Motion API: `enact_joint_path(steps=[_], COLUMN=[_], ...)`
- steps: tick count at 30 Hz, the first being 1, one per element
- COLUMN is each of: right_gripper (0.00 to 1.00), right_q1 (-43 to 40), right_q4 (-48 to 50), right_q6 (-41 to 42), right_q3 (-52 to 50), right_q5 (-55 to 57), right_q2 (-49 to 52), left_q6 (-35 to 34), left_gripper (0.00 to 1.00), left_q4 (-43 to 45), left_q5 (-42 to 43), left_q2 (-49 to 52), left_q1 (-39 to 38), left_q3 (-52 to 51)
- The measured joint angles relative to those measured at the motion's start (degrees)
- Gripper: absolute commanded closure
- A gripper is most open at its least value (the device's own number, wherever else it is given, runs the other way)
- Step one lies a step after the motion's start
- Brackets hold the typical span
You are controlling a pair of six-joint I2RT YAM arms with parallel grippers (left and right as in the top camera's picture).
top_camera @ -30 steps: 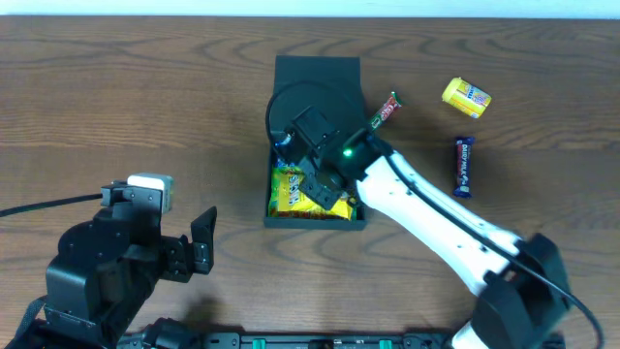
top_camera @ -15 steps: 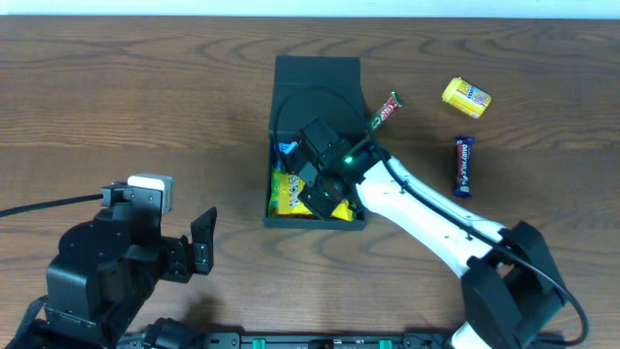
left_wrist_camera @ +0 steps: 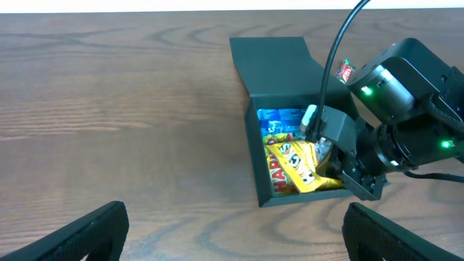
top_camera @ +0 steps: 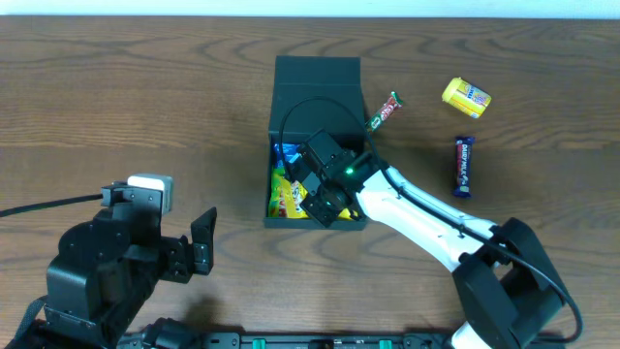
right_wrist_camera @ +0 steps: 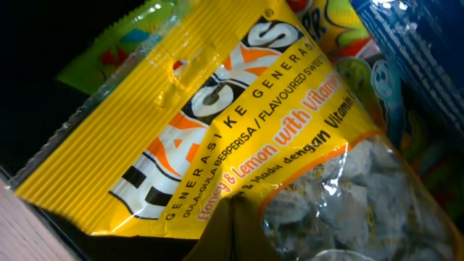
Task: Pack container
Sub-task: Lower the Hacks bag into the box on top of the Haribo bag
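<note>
Right arm is reaching down into the container (top_camera: 315,222), the dark box sitting mid-table with its hinged lid thrown open flat on the far side. My right gripper (top_camera: 313,199) is down among the packets at the near end, jaws fully closed; I can't tell whether it has a pinch of wrapper or nothing at all. On the right wrist view the yellow Hacks candy bag (right_wrist_camera: 217,145) fills the picture, lying tilted, clear window of sweets at the lower right, a blue packet (right_wrist_camera: 413,80) just beside it. From the left wrist I see the same bag (left_wrist_camera: 293,170) along the box floor, with the blue packet (left_wrist_camera: 279,116) behind it against the hinge end. Left gripper (top_camera: 201,242) is parked at the near left, well apart from the box, jaws spread wide and nothing between them. Out on the wooden table (top_camera: 145,97), right of the box: a red-and-green snack stick (top_camera: 385,111) just beside the lid, a yellow packet (top_camera: 466,97), and a Dairy Milk bar (top_camera: 464,166).
</note>
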Motion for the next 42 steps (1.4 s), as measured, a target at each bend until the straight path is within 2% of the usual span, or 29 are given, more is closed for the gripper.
enact_joint_path(steps=[9,13,14,16,17,18,19,20,21,25,28,37,42], right_gripper=[0.99,0.99,0.88,0.57,0.54,0.46,0.27,0.22,0.22,0.26,0.33,0.98,0.99], right_q1=[-0.37,-0.37,-0.37,-0.44,-0.5,-0.61,-0.7,-0.7,-0.74,-1.03,-1.46,-1.73,-1.9], right_q4=[0.33,0.46,0.48,0.33,0.24,0.09,-0.09,-0.55,-0.96,-2.38,-2.58,-2.54,-2.47], right_q6=[0.63,1.27,1.95,4.52,5.46,6.54,8.04,9.38,10.64,16.44,19.98,23.8,24.83], right_q3=[-0.04,0.2,0.33,0.7,0.87,1.05,1.14,1.14,1.14,1.16,1.16,2.08,2.45], right_q5=[-5.62,-6.45,-5.86,-3.63,-2.29,-0.74,0.44,1.68,2.69,5.38,6.27,7.85,8.46], right_q2=[-0.09,-3.08,-4.28,-6.25,-6.95,-7.48,-7.58,-7.54,-7.34,-4.83,-1.57,0.37,0.37], left_q6=[0.0,0.0,0.0,0.0,0.0,0.0,0.0,0.0,0.0,0.0,0.0,0.0,0.0], left_gripper=[0.05,0.04,0.05,0.05,0.05,0.05,0.04,0.05,0.05,0.05,0.05,0.05,0.05], left_q4=[0.0,0.0,0.0,0.0,0.02,0.0,0.02,0.0,0.02,0.0,0.0,0.0,0.0], left_q5=[0.0,0.0,0.0,0.0,0.0,0.0,0.0,0.0,0.0,0.0,0.0,0.0,0.0], left_q2=[0.0,0.0,-0.02,-0.02,-0.02,0.0,-0.02,-0.02,0.0,-0.02,0.0,-0.02,0.0], left_q1=[0.0,0.0,0.0,0.0,0.0,0.0,0.0,0.0,0.0,0.0,0.0,0.0,0.0], left_q3=[0.0,0.0,0.0,0.0,0.0,0.0,0.0,0.0,0.0,0.0,0.0,0.0,0.0])
